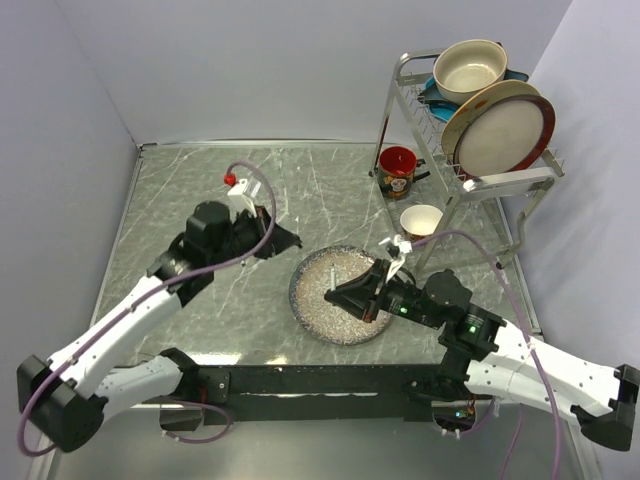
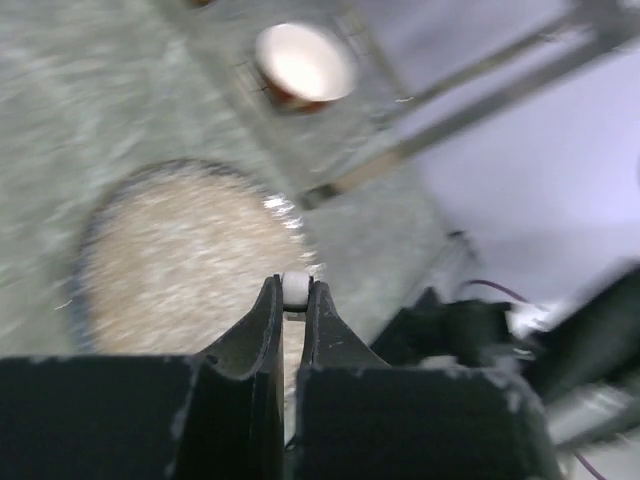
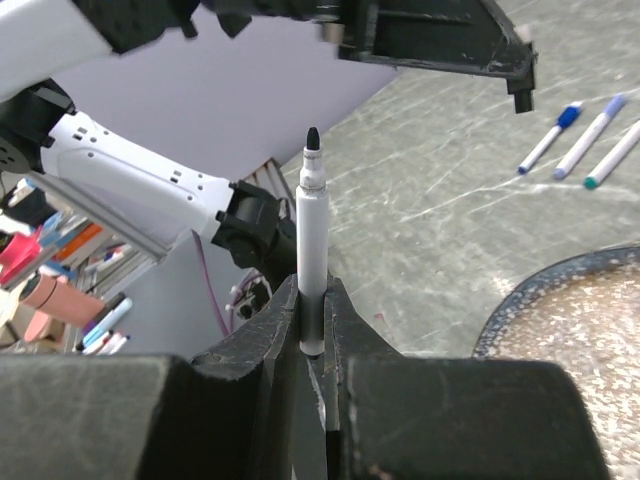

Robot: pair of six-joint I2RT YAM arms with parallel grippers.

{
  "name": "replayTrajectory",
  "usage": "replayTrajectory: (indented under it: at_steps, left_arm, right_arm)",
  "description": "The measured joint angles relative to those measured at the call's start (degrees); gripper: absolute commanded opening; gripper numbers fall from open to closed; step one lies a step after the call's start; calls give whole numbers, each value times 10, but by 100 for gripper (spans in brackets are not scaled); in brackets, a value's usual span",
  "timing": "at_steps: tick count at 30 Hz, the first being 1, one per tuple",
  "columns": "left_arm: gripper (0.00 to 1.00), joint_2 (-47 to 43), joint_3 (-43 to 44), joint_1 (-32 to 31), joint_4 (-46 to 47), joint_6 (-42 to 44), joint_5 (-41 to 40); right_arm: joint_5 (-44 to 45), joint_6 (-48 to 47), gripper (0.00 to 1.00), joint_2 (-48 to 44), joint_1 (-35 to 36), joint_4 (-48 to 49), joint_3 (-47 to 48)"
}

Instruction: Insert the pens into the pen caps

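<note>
Top view: speckled plate (image 1: 303, 312) sits mid-counter (image 1: 200, 190). R jaws are over its left part, L jaws just off its upper-left rim. Dish rack (image 1: 480, 185) is upper right, w/ red mug (image 1: 398, 172) and white cup (image 1: 421, 220) beside it.

L wrist view: jaws pressed nearly together, pinching small white piece (image 2: 295, 290) at the tips. Can't tell if it's a pen end or a cap. Plate is blurred behind.

R wrist view: jaws pinching white pen (image 3: 312, 225) upright mid-frame, bare black tip up. Three more pens (image 3: 593, 137) lie on counter, upper right.

Overhead camera looks down; wrist cameras close, sharing the plate (image 1: 318, 316).
</note>
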Motion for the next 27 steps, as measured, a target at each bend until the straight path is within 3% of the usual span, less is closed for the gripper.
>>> replayTrajectory:
  at_steps: [6, 11, 21, 27]
  left_arm:
    - [1, -107, -128, -23, 217, -101, 42]
    - [1, -165, -152, -27, 298, -130, 50]
    - [1, -208, -153, -35, 333, -131, 86]
    - [1, -189, -135, -38, 278, -109, 125]
  right_arm:
    - [7, 5, 0, 42, 27, 15, 1]
    - [19, 7, 0, 87, 59, 19, 17]
    - [29, 6, 0, 130, 77, 35, 39]
    - [34, 6, 0, 132, 81, 38, 49]
